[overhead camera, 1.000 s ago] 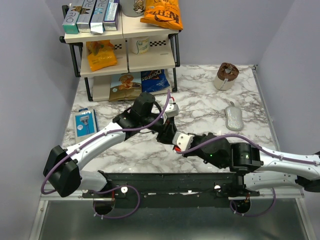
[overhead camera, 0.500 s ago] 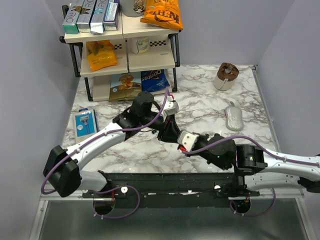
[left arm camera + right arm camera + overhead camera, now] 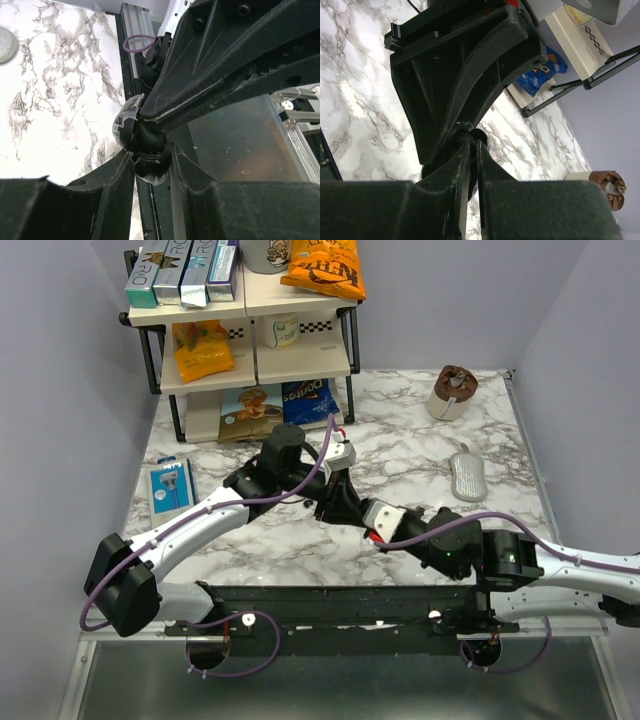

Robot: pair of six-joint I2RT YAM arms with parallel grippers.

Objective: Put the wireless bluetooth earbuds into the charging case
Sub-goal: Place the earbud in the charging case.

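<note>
My left gripper hangs above the middle of the table, shut on the small round black charging case, whose taped lid stands open. My right gripper meets it tip to tip; its jaws are a thin slit apart with nothing visible between them. A glossy black lump sits in the case's mouth right at the right fingertips. I cannot tell whether it is one of the earbuds or part of the case. In the top view both grippers hide the case.
A shelf rack with snack bags and boxes stands at the back left, a blue chip bag under it. A blue-and-white pack lies left. A grey oval item and a brown-topped cup are at the right.
The right arm's wrist and elbow have slid right and stretched out, fingertips staying at the left gripper. The right jaws have parted a little. The left gripper has hardly moved.
</note>
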